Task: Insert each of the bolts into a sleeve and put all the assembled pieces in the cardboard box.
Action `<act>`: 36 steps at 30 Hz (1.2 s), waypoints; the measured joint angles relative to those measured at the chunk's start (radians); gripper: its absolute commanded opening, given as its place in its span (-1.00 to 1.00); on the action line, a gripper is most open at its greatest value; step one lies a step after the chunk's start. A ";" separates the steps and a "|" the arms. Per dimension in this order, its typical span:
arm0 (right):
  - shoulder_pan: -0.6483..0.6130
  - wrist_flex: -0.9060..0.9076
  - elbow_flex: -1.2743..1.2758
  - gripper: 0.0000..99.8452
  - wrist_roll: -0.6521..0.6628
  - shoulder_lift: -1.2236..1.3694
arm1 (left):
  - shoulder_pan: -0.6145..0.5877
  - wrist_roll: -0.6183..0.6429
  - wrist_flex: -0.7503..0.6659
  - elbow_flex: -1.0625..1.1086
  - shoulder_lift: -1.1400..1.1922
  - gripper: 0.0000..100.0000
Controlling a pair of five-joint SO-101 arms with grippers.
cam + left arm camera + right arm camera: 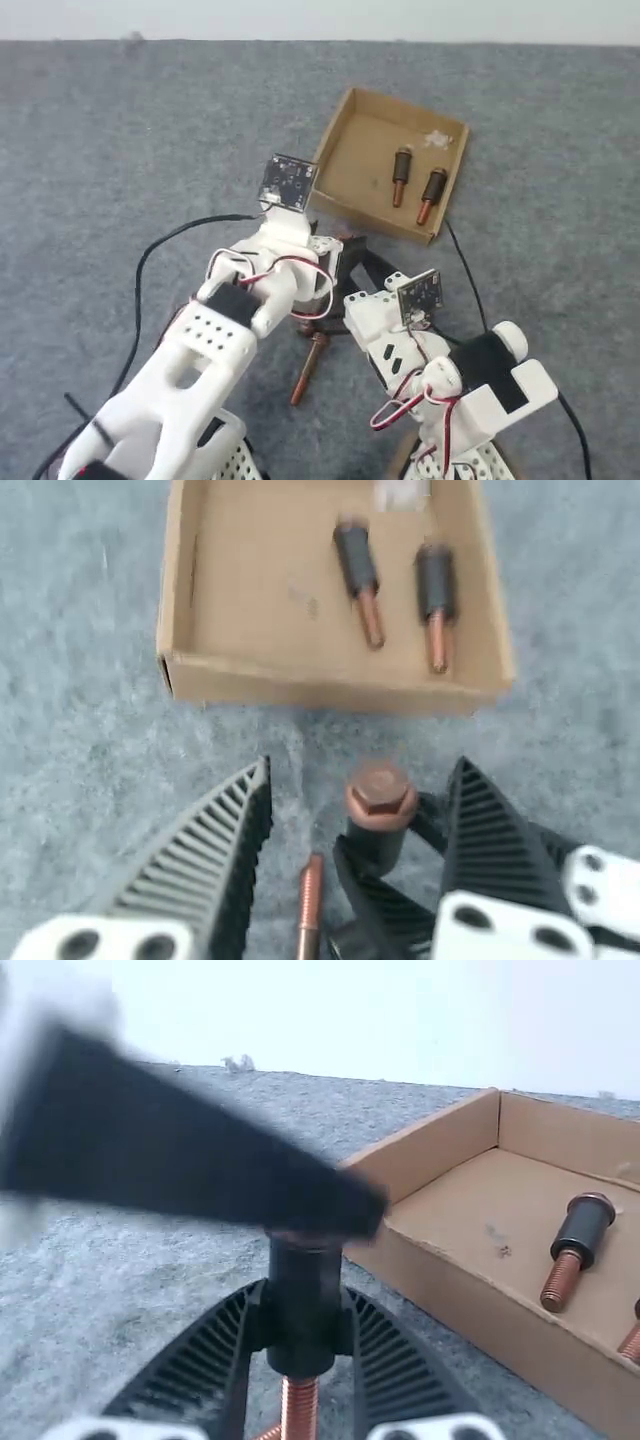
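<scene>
My right gripper (302,1305) is shut on a black sleeve (300,1320), held upright just in front of the cardboard box (333,140). A copper bolt sits in the sleeve, its hex head (380,795) on top and its thread (299,1405) sticking out below. My left gripper (362,775) is open, with one finger on each side of the bolt head. One of its fingers (200,1170) crosses the right wrist view and hides the bolt head there. Two assembled pieces (401,172) (432,192) lie in the box. A loose bolt (309,366) lies on the carpet between the arms.
Grey carpet covers the table. The box's near wall (330,685) stands a short way beyond the held piece. Black cables (160,250) run over the carpet beside both arms.
</scene>
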 measured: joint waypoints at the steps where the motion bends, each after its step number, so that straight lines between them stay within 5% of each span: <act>1: 0.000 0.000 0.000 -0.99 0.000 0.000 | 0.000 0.000 0.011 0.000 -0.035 -0.47; 8: 0.000 0.000 0.000 -0.99 0.000 0.000 | 0.000 0.000 0.029 0.106 -0.325 -0.47; 16: 0.000 0.000 0.000 -0.99 0.000 0.000 | -0.017 -0.002 0.029 0.114 -0.350 -0.52; 25: 0.021 0.000 0.000 -0.99 0.000 0.000 | -0.295 -0.002 -0.074 0.117 -0.169 -0.96; 32: 0.023 0.000 0.000 -0.99 0.000 0.000 | -0.535 0.002 -0.120 0.158 -0.025 -0.97; 36: 0.023 0.000 0.000 -0.99 0.000 0.000 | -0.575 -0.063 -0.120 0.210 -0.025 -0.97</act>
